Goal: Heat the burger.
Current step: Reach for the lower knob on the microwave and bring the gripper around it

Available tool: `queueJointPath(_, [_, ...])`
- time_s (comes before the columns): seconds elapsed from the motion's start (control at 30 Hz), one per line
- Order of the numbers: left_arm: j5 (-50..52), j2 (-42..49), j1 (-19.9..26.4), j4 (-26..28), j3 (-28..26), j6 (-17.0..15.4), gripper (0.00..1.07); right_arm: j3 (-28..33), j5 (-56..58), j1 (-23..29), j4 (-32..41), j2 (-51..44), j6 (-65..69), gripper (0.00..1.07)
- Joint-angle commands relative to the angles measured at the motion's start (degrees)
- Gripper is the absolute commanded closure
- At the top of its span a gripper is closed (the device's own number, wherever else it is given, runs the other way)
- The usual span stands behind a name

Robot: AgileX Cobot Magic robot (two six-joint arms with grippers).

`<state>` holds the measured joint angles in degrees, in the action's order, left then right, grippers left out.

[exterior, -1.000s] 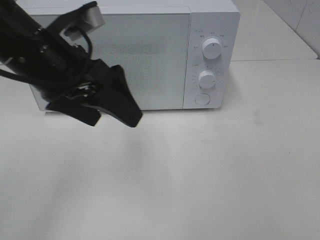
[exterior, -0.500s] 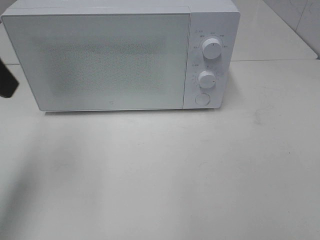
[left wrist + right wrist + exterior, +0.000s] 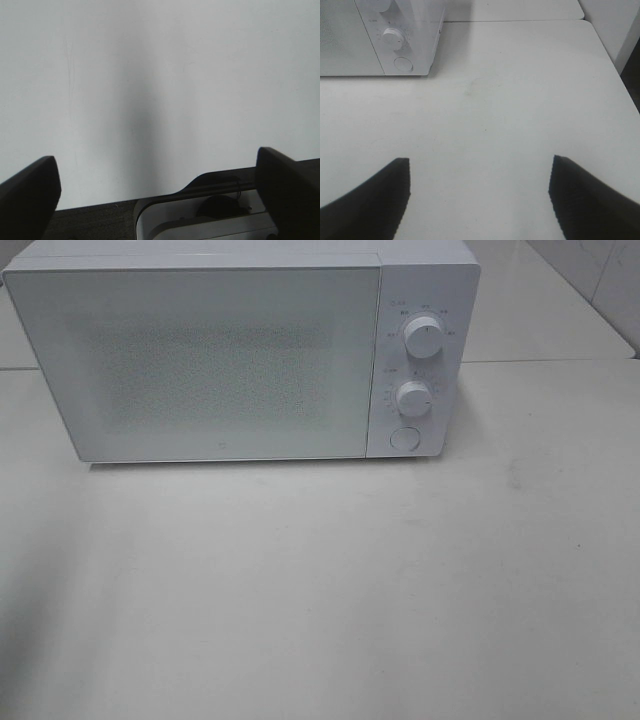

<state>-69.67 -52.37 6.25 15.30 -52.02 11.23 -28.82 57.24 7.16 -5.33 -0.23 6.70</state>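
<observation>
The burger is out of view in every frame. A white microwave (image 3: 220, 360) stands at the back of the table with its door shut, and the frosted door hides the inside. Neither arm shows in the exterior high view. In the left wrist view my left gripper (image 3: 155, 157) is open, its dark fingers (image 3: 30, 190) far apart over a plain white surface with nothing between them. My right gripper (image 3: 480, 160) is also open and empty, low over the table to the right of the microwave (image 3: 415, 30).
The microwave's panel carries two white knobs, upper (image 3: 424, 338) and lower (image 3: 413, 398), and a round button (image 3: 404, 438). The white table (image 3: 330, 590) spreads in front. Its right edge (image 3: 615, 65) shows in the right wrist view. A dark and white fixture (image 3: 210, 215) lies under the left gripper.
The left arm, which hung in front of the microwave door a second ago, has swung off to the left and out of the exterior high view. The door stays shut.
</observation>
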Motion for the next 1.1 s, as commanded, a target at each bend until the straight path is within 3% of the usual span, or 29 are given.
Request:
queueJointPath(0.03, [-4.5,7.1,0.2,-2.6,4.4,-2.8,0.08,0.1,0.0,-0.4,0.1,-1.6,0.3,0.32])
queueJointPath(0.27, [-3.1,17.5,0.2,-4.4,9.1,-2.6,0.08,0.1,0.0,-0.4,0.1,-1.6,0.3,0.32])
queueJointPath(0.33, [-2.3,23.2,0.2,-4.8,13.1,-2.6,0.08,0.1,0.0,-0.4,0.1,-1.6,0.3,0.32])
queueJointPath(0.6, [1.0,30.4,0.2,-5.3,19.6,-2.6,0.08,0.1,0.0,-0.4,0.1,-1.6,0.3,0.32])
queueJointPath(1.1, [8.2,52.5,0.2,-8.0,22.3,-2.8,0.09,0.1,0.0,-0.4,0.1,-1.6,0.3,0.32])
